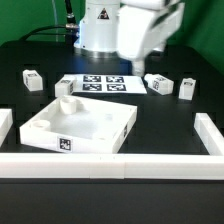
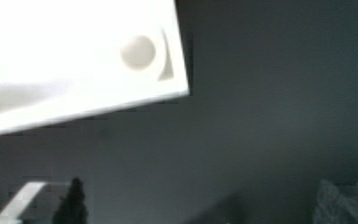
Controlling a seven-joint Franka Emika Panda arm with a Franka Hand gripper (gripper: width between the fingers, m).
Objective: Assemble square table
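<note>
The white square tabletop (image 1: 80,125) lies at the front, rim up, with round corner sockets and a tag on its near wall. One of its corners with a socket shows in the wrist view (image 2: 87,60). Small white tagged legs lie around it: two on the exterior view's left (image 1: 32,79) (image 1: 62,88) and two on its right (image 1: 158,84) (image 1: 188,88). My gripper (image 1: 135,55) hangs blurred high above the table, behind and to the right of the tabletop. In the wrist view the gripper (image 2: 202,205) is open and empty, its fingers (image 2: 60,200) wide apart over dark table.
The marker board (image 1: 103,84) lies flat behind the tabletop. Long white border bars run along the front (image 1: 110,165), the exterior view's right (image 1: 210,135) and its left (image 1: 5,122). The robot base (image 1: 100,25) stands at the back.
</note>
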